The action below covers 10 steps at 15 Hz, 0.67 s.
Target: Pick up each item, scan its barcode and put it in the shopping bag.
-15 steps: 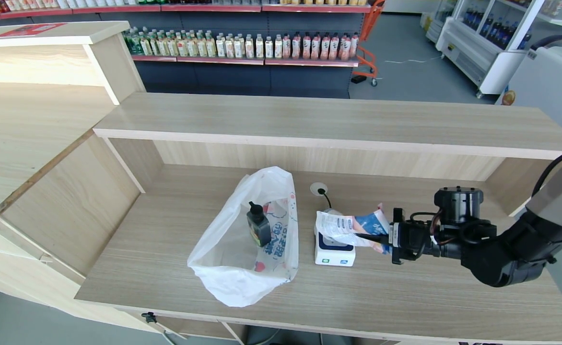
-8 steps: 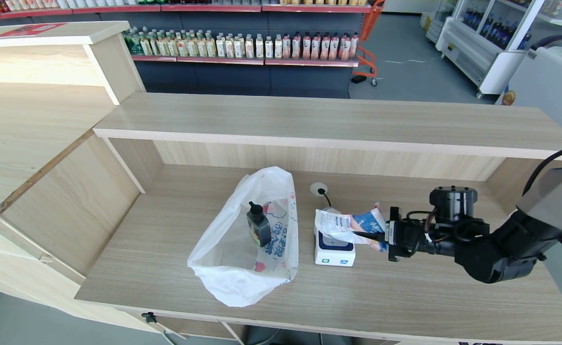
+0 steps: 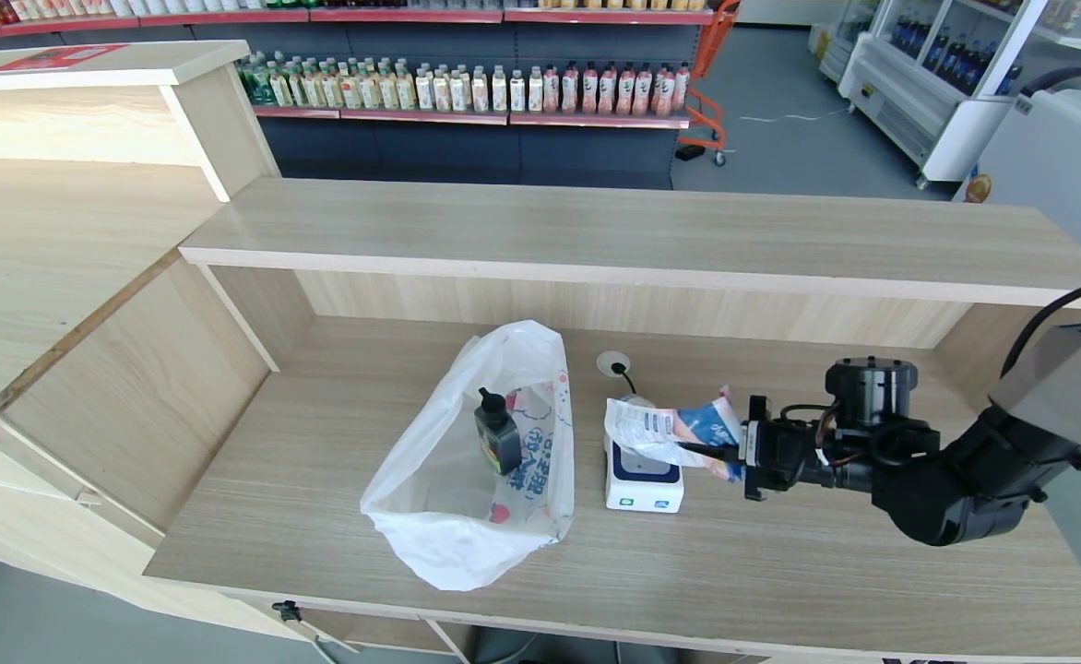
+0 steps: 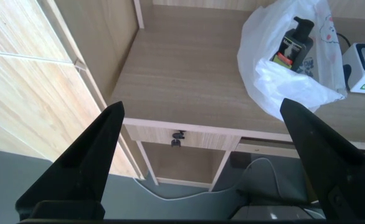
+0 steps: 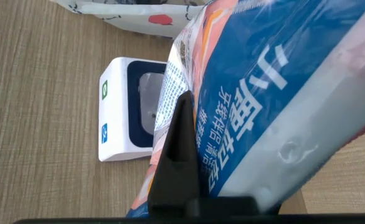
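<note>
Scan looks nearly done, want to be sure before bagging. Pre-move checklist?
1. Packet clamped in right gripper: ok.
2. Packet over scanner: ok.
3. Barcode facing scanner window: cannot tell.
4. Bag mouth open, room beside bottle: ok.
5. Left gripper open, apart from bag: ok.
</note>
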Available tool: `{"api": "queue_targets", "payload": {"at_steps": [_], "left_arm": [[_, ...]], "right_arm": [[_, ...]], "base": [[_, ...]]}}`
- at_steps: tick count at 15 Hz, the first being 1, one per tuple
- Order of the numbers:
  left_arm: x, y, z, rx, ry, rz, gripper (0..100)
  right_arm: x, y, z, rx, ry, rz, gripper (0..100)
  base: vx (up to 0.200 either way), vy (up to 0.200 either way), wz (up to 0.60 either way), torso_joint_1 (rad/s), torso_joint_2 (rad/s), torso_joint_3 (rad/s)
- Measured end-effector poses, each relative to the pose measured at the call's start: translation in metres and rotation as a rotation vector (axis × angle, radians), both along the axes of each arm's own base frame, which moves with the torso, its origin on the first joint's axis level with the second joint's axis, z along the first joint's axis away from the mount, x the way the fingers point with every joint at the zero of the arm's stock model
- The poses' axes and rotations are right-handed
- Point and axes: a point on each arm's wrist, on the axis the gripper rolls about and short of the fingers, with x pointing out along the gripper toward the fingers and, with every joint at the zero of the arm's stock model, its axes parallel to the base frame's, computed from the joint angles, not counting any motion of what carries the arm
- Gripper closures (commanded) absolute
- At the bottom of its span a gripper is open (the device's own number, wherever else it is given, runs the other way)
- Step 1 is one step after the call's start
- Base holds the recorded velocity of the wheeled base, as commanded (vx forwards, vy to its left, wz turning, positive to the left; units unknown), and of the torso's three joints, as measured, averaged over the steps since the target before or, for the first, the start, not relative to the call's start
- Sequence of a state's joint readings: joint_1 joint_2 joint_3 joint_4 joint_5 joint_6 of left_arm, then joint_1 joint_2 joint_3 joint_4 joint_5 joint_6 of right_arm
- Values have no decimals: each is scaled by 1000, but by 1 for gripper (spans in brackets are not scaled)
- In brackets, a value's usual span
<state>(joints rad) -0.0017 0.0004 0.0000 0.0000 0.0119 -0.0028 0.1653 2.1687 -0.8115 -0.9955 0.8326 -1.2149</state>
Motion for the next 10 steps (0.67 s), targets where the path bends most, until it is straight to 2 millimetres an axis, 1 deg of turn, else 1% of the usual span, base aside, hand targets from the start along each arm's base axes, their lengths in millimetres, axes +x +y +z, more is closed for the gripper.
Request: {"api": "queue_targets", "payload": {"at_steps": [2,3,4,6,8,9,10], "left_arm": [[0,0,0,0,0,0,0],[0,0,0,0,0,0,0],[0,0,0,0,0,0,0],[0,0,0,0,0,0,0],[0,0,0,0,0,0,0],[0,0,0,0,0,0,0],[0,0,0,0,0,0,0]], "right_arm": [[-1,0,3,10,7,-5,100],[-3,-1,9,28,20,-13,100],[-6,-3,18,67,58,-32,100],[-22,-15,43,175,167,-101,100],[-53,-29,72,315,306,-212,100],[-70,-34,82,393,387,-287,100],[-90,-37,92,498,488,-412,100]], "base": [[0,0,0,0,0,0],[0,0,0,0,0,0],[0,0,0,0,0,0],[0,0,0,0,0,0],[0,0,0,0,0,0],[0,0,0,0,0,0],[0,0,0,0,0,0]]}}
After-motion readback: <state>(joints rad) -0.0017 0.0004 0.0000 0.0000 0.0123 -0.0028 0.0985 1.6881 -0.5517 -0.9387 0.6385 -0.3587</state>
